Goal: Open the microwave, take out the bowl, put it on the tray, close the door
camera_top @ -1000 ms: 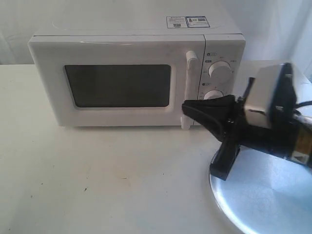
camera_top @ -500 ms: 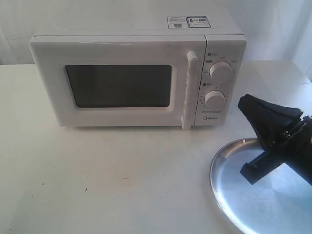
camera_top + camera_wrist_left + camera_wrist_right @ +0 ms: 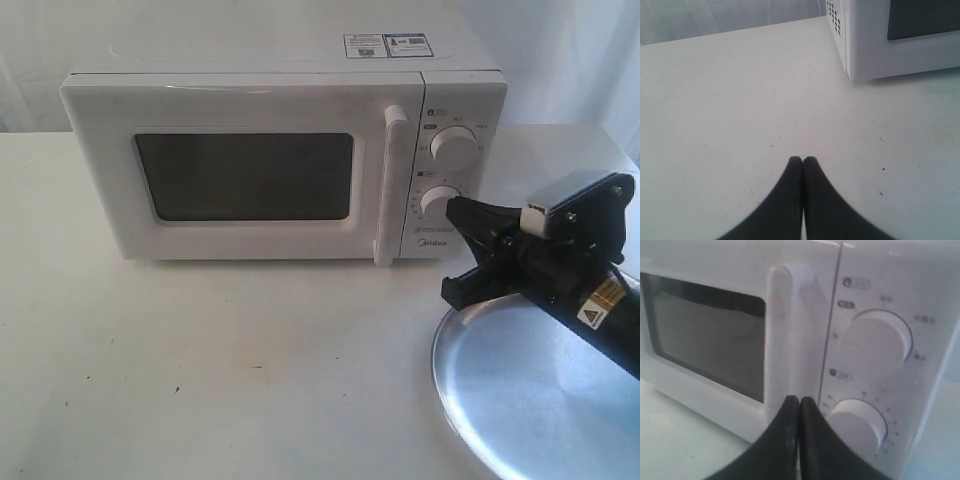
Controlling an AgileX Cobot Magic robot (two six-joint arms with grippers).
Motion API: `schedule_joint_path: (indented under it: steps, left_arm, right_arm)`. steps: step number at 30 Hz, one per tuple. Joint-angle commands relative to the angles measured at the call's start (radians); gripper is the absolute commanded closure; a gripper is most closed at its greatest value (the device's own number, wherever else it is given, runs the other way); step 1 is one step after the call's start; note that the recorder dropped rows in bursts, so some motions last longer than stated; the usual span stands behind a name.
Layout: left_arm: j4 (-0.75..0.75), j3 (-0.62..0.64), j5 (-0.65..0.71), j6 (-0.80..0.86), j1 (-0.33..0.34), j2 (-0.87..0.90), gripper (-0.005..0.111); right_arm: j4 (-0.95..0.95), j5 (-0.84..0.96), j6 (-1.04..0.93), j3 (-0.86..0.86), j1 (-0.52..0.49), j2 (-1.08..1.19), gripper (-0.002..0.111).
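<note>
Microwave [image 3: 280, 160]: one, with two knobs [image 3: 455, 146]; one tray [image 3: 520, 390] at five o'clock. Right pincer [image 3: 799, 401], pressed together, faces the knobs; left pincer [image 3: 803, 161] together.

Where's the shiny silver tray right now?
In the exterior view the tray lies on the table at the lower right, in front of and right of the microwave, partly cut off by the picture's edge.

Bright, soft, even light; cool bluish cast. Backdrop [image 3: 560, 50] washed out near white. Thin soft shadow under microwave [image 3: 250, 100] on counter [image 3: 200, 380]. Tray [image 3: 520, 390] shows pale blue sheen. Exterior view slightly grainy. Right wrist view hazy, dial lettering [image 3: 885, 300] blurred. Left hand [image 3: 803, 160] and right hand [image 3: 799, 400] fuzzy-edged, out of focus.
</note>
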Motion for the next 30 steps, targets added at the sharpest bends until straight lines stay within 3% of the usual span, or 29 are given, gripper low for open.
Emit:
schedule_joint_path:
  steps: [1,6,8,15,19,30]
  left_arm:
    - [-0.003,-0.001,-0.001,-0.007,-0.001,-0.002,0.107]
    - [-0.003,-0.001,-0.001,-0.007,-0.001,-0.002,0.107]
    - [-0.003,-0.001,-0.001,-0.007,-0.001,-0.002,0.107]
    - [-0.003,-0.001,-0.001,-0.007,-0.001,-0.002,0.107]
    - [-0.003,-0.001,-0.001,-0.007,-0.001,-0.002,0.107]
    - [-0.003,-0.001,-0.001,-0.007,-0.001,-0.002,0.107]
  right_arm:
    - [-0.159,-0.016,-0.002,-0.066,-0.042,0.109,0.108]
    - [-0.347,-0.016,0.02,-0.155,-0.042,0.174,0.107]
    - [-0.382,-0.016,0.026,-0.188,-0.042,0.179,0.101]
    - [-0.375,0.048,0.053,-0.265,-0.042,0.179,0.057]
    - [-0.344,0.114,0.076,-0.278,-0.042,0.179,0.057]
    - [-0.375,0.091,0.129,-0.336,-0.042,0.214,0.06]
